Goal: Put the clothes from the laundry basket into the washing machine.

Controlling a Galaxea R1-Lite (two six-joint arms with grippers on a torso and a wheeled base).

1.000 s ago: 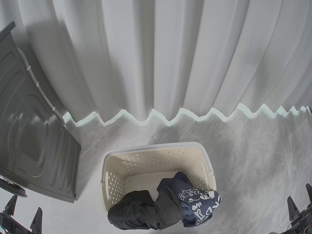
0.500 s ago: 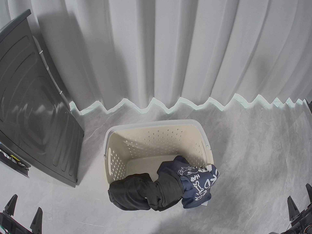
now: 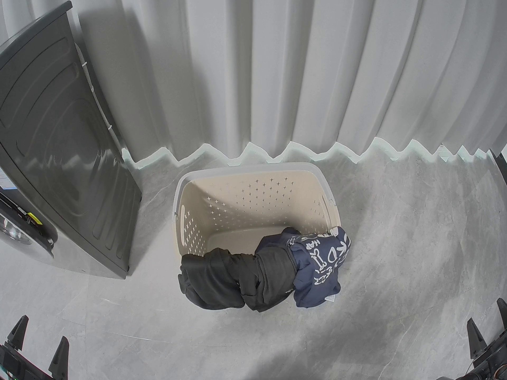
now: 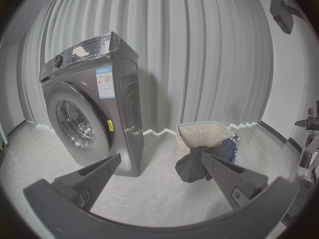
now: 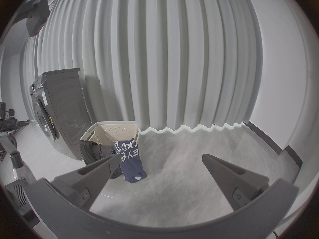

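A cream laundry basket (image 3: 253, 207) stands on the floor ahead. A black garment (image 3: 232, 281) and a navy printed garment (image 3: 319, 265) hang over its near rim. The grey washing machine (image 3: 58, 149) stands to the basket's left; in the left wrist view its round front door (image 4: 74, 123) looks shut. My left gripper (image 3: 43, 328) is low at the near left, open and empty, well short of the basket. My right gripper (image 3: 485, 312) is at the near right, also open and empty. The right wrist view shows the basket (image 5: 111, 131) and navy garment (image 5: 129, 160) farther off.
White pleated curtains (image 3: 296, 69) close off the room behind the basket. Grey floor (image 3: 422, 238) lies open to the right of the basket and between it and me. A small gap separates washer and basket.
The whole head picture has shifted: basket and washer sit higher and look farther off, so the camera moved. Both grippers hold the same place in the picture, still open.
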